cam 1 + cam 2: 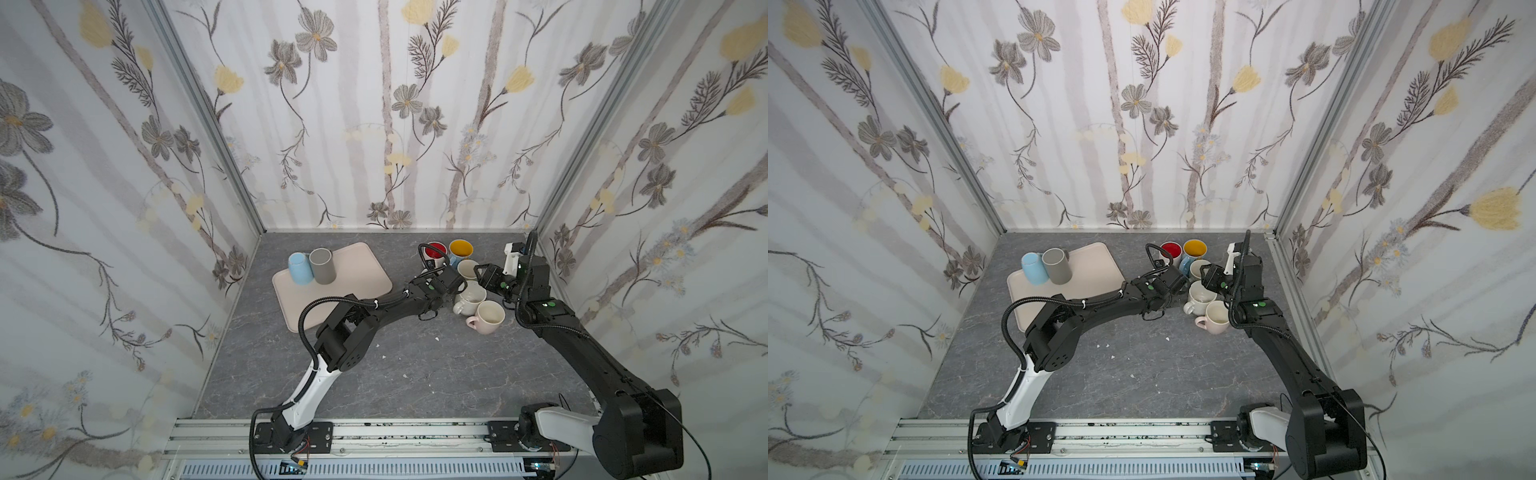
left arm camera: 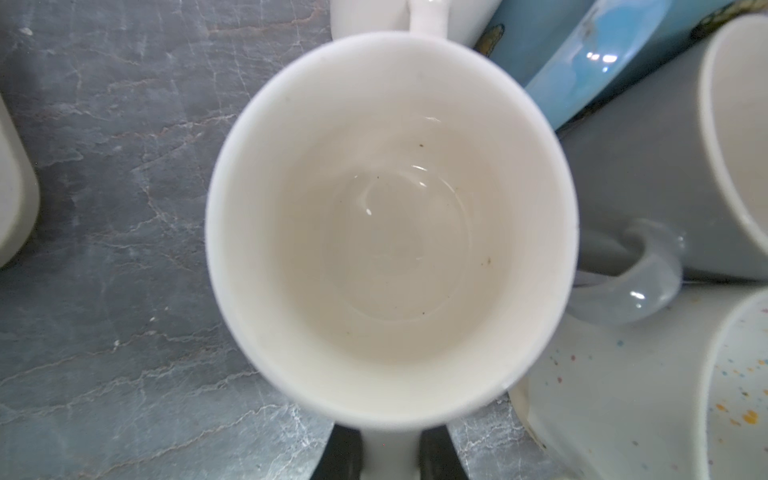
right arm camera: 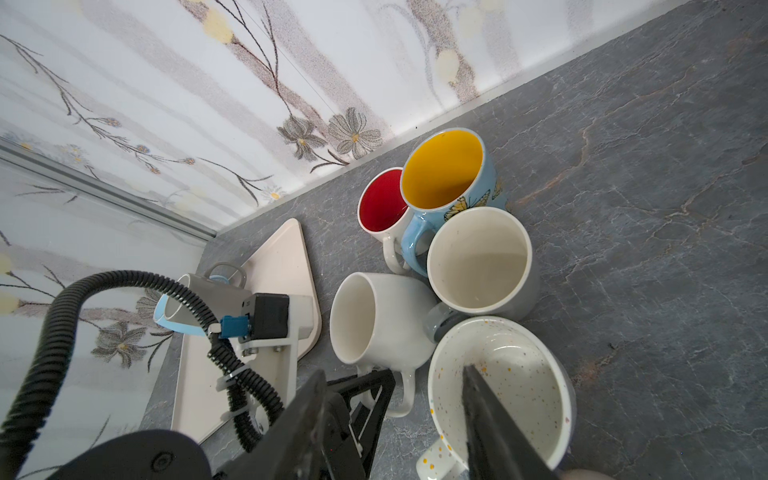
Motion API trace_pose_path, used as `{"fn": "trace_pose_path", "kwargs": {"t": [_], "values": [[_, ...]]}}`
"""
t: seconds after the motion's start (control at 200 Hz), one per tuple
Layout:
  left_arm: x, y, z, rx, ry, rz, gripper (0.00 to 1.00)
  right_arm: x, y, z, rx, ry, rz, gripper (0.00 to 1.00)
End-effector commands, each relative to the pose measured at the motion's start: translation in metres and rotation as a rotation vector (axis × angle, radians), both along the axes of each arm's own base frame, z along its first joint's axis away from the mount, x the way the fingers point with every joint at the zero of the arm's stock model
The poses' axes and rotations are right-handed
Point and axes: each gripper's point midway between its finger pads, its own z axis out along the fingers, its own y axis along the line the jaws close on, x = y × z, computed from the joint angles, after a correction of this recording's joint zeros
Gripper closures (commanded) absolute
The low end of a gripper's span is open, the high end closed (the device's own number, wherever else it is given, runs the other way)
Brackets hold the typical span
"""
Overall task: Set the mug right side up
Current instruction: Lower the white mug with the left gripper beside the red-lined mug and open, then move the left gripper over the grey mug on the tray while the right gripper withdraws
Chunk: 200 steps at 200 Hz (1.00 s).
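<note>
Both top views are bright, with even diffuse light and no lamp in frame. Soft faint shadows lie on the table (image 1: pixel 415 386) under the arms, nearer the camera than the white mug (image 1: pixel 469 297). There is strong wide-angle bend, and the corner post (image 1: pixel 198 104) leans outward. The wallpaper is grainy and a bit washed out.

In the left wrist view the white mug (image 2: pixel 390 232) is soft at the rim, with tiny glints inside. The blue handle (image 2: pixel 598 62) and the grey handle (image 2: pixel 640 295) beside it show glare spots.

In the right wrist view the cups are sharp. The right gripper (image 3: pixel 393 372) fingers (image 3: pixel 486 415), close to the lens, are blurred.
</note>
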Motion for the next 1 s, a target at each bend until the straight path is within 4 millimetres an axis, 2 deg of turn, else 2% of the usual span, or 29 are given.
{"fn": "trace_pose_path", "kwargs": {"t": [0.0,0.18,0.3,0.605,0.704,0.799,0.949,0.994], "values": [[0.012,-0.002,0.010,-0.015,-0.046,0.038,0.74,-0.001,0.004,0.004,0.010,-0.017,0.023,0.48],[0.012,-0.003,0.016,-0.021,-0.049,0.036,0.67,-0.002,0.005,0.003,0.012,-0.016,0.032,0.48],[0.010,-0.007,0.027,-0.045,-0.050,0.025,0.65,-0.003,0.006,0.004,0.015,-0.017,0.039,0.48],[0.008,0.009,0.089,-0.063,-0.155,0.008,0.57,-0.005,0.012,0.001,0.004,0.009,0.059,0.49],[0.009,0.024,0.106,-0.044,-0.184,0.019,0.54,-0.005,0.017,0.000,0.000,0.005,0.062,0.50],[0.010,0.043,0.118,-0.040,-0.201,0.035,0.51,-0.004,0.032,0.002,-0.002,0.003,0.086,0.50],[0.015,0.086,0.132,-0.038,-0.219,0.082,0.49,-0.003,0.065,0.001,-0.025,-0.004,0.138,0.50],[0.015,0.103,0.132,-0.033,-0.217,0.102,0.49,-0.001,0.075,-0.001,-0.029,-0.001,0.160,0.50]]}}
